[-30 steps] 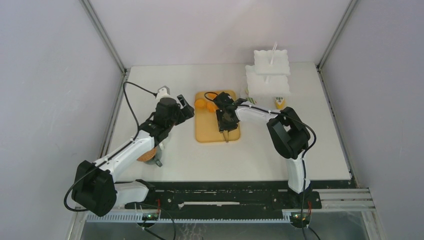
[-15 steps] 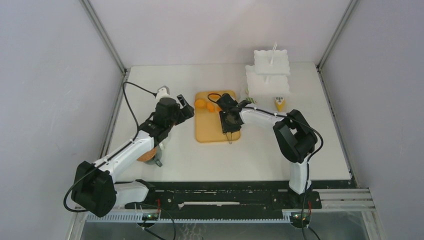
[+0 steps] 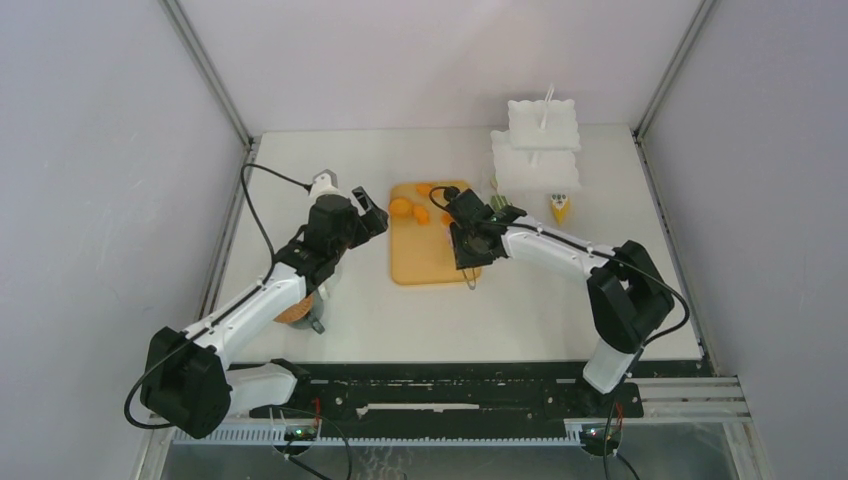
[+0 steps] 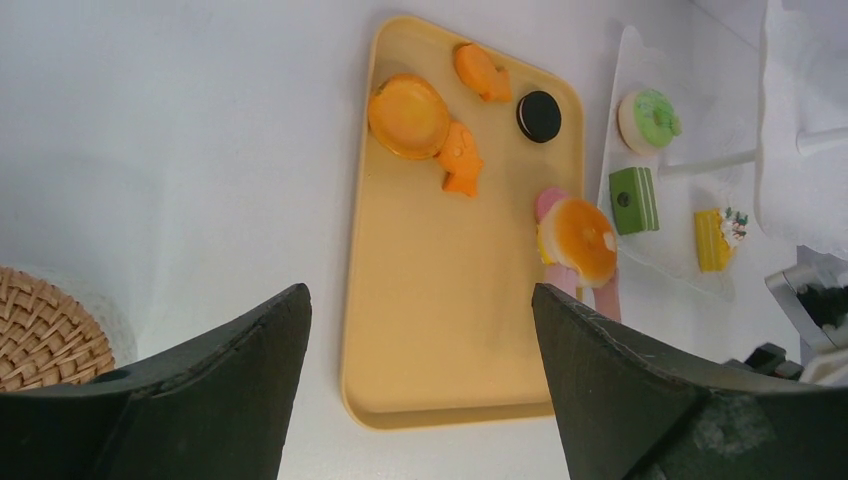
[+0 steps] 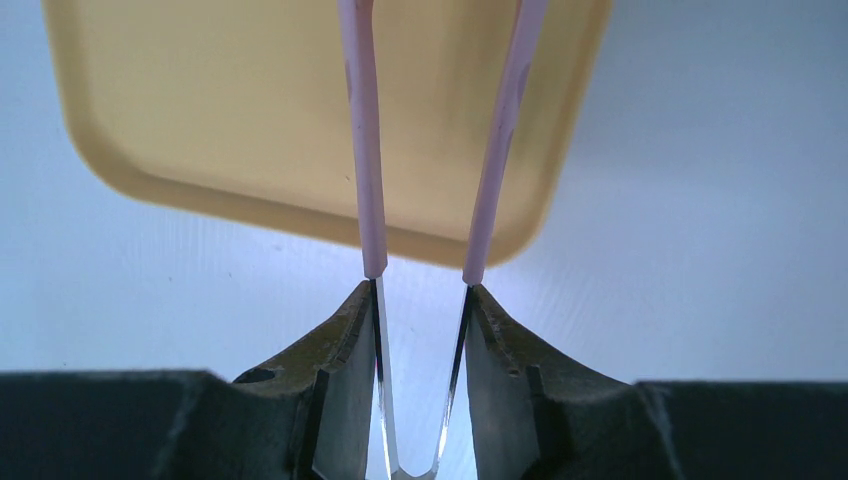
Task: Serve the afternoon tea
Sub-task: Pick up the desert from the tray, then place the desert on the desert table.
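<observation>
Rightward-shifted right gripper (image 5: pixel 420 300) pinches pink tongs (image 5: pixel 362 150), jaws half closed.

— What is the flat thing mid-table?
— A tan-yellow tray (image 3: pixel 422 262) with rounded corners and a low raised rim, lying flat on the white table (image 3: pixel 420 320).
— And crossing its near edge?
— Pink tongs (image 5: pixel 362 150): two thin arms held apart, with bare metal toward the joined end.
— Farther back, on the right?
— A white two-tier stand (image 3: pixel 537 160), upright, near the tray's far right corner.

Pink tongs (image 5: pixel 362 150), tan tray (image 4: pixel 440 330), green donut (image 4: pixel 650 118)
</observation>
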`<action>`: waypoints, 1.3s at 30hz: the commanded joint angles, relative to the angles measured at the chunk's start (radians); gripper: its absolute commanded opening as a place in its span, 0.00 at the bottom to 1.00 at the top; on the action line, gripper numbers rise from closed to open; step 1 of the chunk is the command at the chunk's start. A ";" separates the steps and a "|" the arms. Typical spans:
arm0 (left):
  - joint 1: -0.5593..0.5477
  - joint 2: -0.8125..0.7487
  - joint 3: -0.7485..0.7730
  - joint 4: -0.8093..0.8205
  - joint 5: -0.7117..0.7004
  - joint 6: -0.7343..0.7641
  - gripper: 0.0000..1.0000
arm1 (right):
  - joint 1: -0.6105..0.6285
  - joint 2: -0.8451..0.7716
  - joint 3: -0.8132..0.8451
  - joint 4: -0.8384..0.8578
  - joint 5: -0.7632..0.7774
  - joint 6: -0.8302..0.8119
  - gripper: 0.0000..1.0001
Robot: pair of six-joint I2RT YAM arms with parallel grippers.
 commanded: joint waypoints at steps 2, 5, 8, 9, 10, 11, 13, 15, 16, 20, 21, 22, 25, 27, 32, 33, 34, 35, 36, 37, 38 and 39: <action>0.005 -0.030 0.043 0.041 0.020 -0.009 0.86 | 0.010 -0.132 -0.054 -0.022 0.045 0.039 0.21; 0.005 -0.030 0.045 0.041 0.019 -0.008 0.86 | 0.008 -0.191 -0.093 -0.044 0.068 0.052 0.21; 0.005 -0.032 0.048 0.041 0.022 -0.006 0.86 | -0.009 -0.258 -0.128 -0.066 0.083 0.068 0.21; 0.004 -0.032 0.048 0.041 0.023 -0.006 0.86 | -0.016 -0.282 -0.138 -0.073 0.090 0.071 0.21; 0.004 -0.032 0.050 0.041 0.024 -0.007 0.86 | -0.023 -0.303 -0.147 -0.080 0.095 0.073 0.21; 0.004 -0.033 0.049 0.042 0.024 -0.008 0.85 | -0.031 -0.323 -0.155 -0.087 0.099 0.075 0.21; 0.002 -0.031 0.052 0.043 0.027 -0.008 0.85 | -0.054 -0.355 -0.168 -0.103 0.107 0.079 0.21; 0.000 -0.027 0.058 0.043 0.029 -0.007 0.85 | -0.078 -0.386 -0.182 -0.118 0.115 0.082 0.21; -0.001 -0.026 0.060 0.043 0.029 -0.006 0.85 | -0.090 -0.397 -0.190 -0.124 0.117 0.084 0.21; -0.010 -0.019 0.071 0.043 0.032 -0.001 0.85 | -0.145 -0.445 -0.225 -0.142 0.127 0.089 0.21; -0.013 -0.017 0.073 0.041 0.032 0.000 0.85 | -0.157 -0.454 -0.232 -0.147 0.129 0.088 0.21; -0.013 -0.013 0.075 0.040 0.035 0.000 0.85 | -0.172 -0.461 -0.236 -0.152 0.131 0.088 0.21; -0.015 -0.009 0.082 0.039 0.038 0.002 0.85 | -0.214 -0.474 -0.246 -0.168 0.134 0.087 0.22; -0.015 -0.003 0.089 0.038 0.040 0.006 0.85 | -0.238 -0.473 -0.253 -0.175 0.136 0.085 0.22; -0.016 0.005 0.103 0.033 0.039 0.015 0.85 | -0.292 -0.475 -0.272 -0.187 0.146 0.084 0.22; -0.016 0.007 0.104 0.033 0.039 0.017 0.85 | -0.301 -0.475 -0.275 -0.188 0.148 0.084 0.22; -0.015 0.007 0.105 0.032 0.038 0.018 0.85 | -0.314 -0.475 -0.280 -0.189 0.148 0.083 0.22; -0.015 0.008 0.105 0.032 0.038 0.018 0.85 | -0.326 -0.475 -0.284 -0.188 0.147 0.080 0.22; -0.015 0.009 0.105 0.032 0.037 0.020 0.85 | -0.339 -0.475 -0.288 -0.188 0.146 0.077 0.22; -0.016 0.010 0.106 0.032 0.036 0.021 0.85 | -0.351 -0.474 -0.292 -0.184 0.144 0.073 0.22; -0.016 0.010 0.107 0.032 0.035 0.022 0.85 | -0.364 -0.474 -0.294 -0.181 0.140 0.068 0.22; -0.015 0.011 0.107 0.032 0.035 0.021 0.85 | -0.375 -0.473 -0.296 -0.179 0.137 0.064 0.22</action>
